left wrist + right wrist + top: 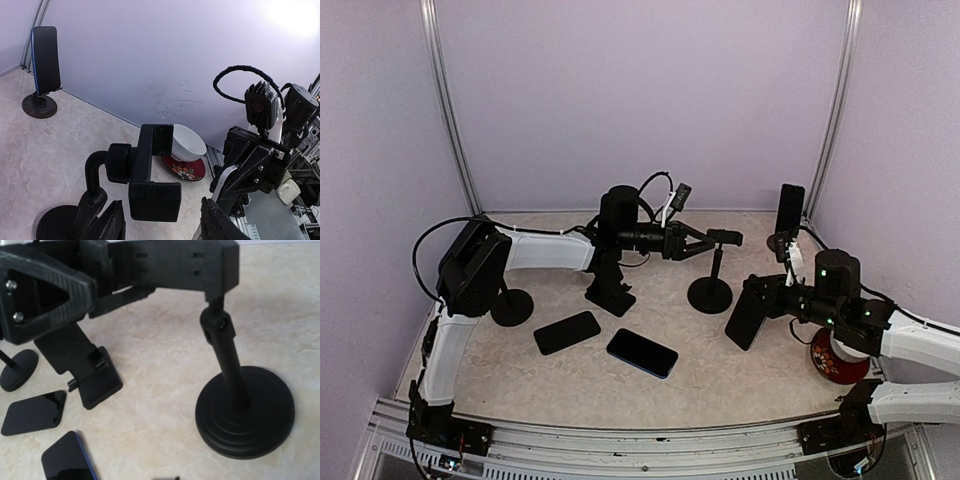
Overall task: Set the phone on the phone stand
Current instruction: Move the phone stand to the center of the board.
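Tips hidden behind it, my right end effector (761, 300) clenches a phone (745, 320); my outstretched left end effector (705, 243) hangs released at the phone stand (710, 293).

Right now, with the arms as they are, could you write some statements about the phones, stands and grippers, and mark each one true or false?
1. A black phone and a blue phone lie flat on the table. True.
2. The right gripper is empty. False: it is shut on a third phone.
3. A far phone stands upright on a stand in the back right corner. True.
4. The left gripper holds a phone. False: its open fingers sit either side of the middle stand's clamp.
5. The white bowl sits on bare table. False: it sits on a red plate.
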Controlling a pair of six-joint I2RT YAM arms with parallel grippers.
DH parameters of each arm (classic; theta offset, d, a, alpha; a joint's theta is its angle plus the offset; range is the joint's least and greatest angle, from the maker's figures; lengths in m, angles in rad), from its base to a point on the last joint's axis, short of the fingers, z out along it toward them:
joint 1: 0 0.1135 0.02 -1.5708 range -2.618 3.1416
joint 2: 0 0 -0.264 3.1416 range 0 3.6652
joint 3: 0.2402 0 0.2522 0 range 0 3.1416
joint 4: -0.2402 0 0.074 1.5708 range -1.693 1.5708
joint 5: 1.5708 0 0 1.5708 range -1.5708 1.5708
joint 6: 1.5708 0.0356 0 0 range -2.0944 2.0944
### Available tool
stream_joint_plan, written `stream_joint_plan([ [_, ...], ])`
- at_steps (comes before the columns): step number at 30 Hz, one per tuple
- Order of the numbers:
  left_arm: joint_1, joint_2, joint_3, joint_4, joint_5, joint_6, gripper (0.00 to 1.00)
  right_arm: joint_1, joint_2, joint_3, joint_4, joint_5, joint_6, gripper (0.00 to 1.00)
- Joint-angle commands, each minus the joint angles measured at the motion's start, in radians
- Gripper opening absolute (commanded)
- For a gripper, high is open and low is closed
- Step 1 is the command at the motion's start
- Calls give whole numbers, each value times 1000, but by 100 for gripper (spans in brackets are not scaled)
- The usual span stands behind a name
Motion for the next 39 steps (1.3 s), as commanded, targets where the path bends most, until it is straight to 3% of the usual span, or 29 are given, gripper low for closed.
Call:
stream_joint_plan([
  [1,9,-37,31,20,26,1,50,-11,-8,11,69,-6,5,0],
  [27,11,-41,52,10,33,33,60,-16,-23,-22,80,-14,22,0],
  [39,13,-23,71,-13,28,42,50,-18,-18,-28,88,-18,25,0],
])
